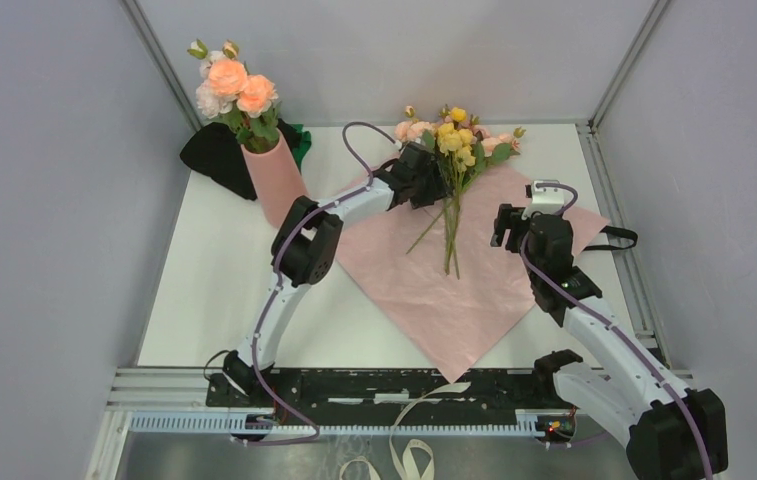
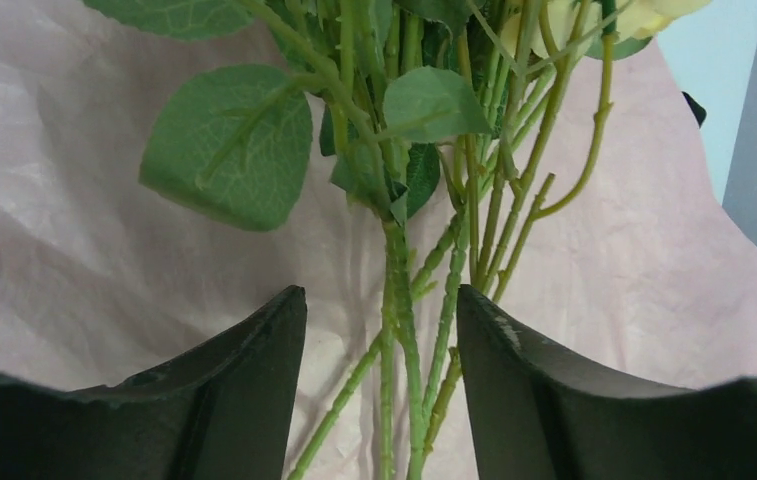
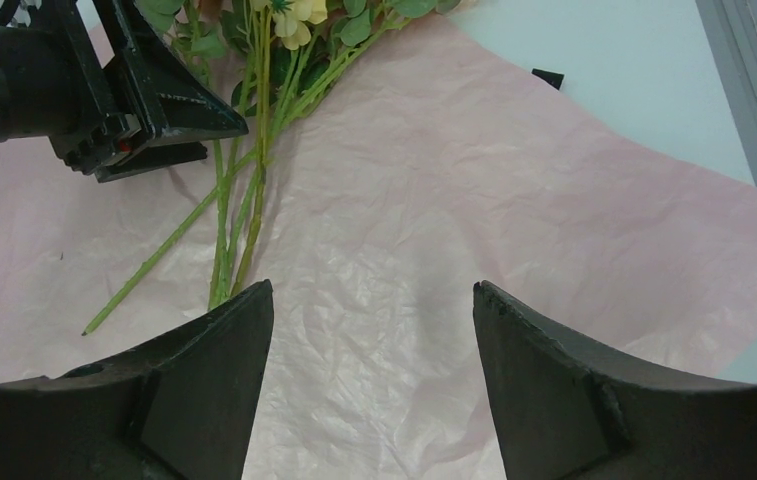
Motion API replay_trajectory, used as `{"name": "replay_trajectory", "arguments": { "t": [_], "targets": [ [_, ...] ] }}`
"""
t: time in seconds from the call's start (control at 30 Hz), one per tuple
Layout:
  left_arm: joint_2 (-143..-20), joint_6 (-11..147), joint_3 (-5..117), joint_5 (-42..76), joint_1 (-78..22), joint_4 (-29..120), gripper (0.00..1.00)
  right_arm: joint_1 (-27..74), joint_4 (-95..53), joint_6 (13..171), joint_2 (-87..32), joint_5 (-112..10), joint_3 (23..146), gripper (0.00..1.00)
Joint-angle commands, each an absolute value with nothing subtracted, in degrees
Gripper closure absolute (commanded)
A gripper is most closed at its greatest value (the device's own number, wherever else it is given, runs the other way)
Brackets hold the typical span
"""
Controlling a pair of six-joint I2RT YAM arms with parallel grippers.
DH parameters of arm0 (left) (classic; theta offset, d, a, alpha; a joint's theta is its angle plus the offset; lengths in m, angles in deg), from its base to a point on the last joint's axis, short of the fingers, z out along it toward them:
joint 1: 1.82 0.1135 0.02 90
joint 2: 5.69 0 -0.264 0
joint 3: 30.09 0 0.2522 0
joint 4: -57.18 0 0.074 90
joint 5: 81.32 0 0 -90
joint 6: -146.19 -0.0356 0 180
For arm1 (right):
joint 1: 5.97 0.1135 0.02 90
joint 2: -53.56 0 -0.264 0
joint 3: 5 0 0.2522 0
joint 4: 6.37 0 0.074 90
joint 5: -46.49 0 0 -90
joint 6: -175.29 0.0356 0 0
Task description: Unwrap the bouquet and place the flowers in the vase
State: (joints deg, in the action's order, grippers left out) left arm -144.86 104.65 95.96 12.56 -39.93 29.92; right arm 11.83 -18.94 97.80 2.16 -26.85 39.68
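The right gripper hangs wide and empty over the flat pink paper. Farther on, the left gripper has its jaws apart around the stems of the flowers, likely to pinch them. The vase stands in the far left corner of the table, well apart, already holding some roses.

A robotics lab cell, this — grey panel walls, aluminium framing, a white table with two cabled arms bolted on its rail.
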Motion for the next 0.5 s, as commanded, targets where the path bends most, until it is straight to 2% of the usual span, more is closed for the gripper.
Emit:
{"name": "replay_trajectory", "arguments": {
  "t": [0.0, 0.13, 0.2, 0.27, 0.47],
  "targets": [
    [-146.14, 106.47, 99.61, 12.07, -40.06, 32.71, 0.42, 11.36, -18.81, 96.87, 2.86, -27.11, 39.26, 0.22],
    [-146.40, 106.27, 100.54, 11.93, -40.00, 31.98, 0.63, 11.41, -18.56, 96.89, 2.30, -27.60, 39.17, 0.22],
    [-146.40, 105.50, 100.80, 11.58, -40.01, 31.55, 0.84, 11.42, -18.30, 97.13, 2.06, -28.06, 39.04, 0.21],
    [-146.17, 104.79, 100.93, 11.26, -39.98, 31.03, 0.97, 11.38, -18.11, 97.26, 1.81, -28.31, 38.91, 0.22],
    [-142.19, 102.46, 98.05, 10.57, -40.01, 32.68, 0.98, 11.34, -17.67, 97.50, 1.35, -29.10, 38.56, 0.22]
  ]
}}
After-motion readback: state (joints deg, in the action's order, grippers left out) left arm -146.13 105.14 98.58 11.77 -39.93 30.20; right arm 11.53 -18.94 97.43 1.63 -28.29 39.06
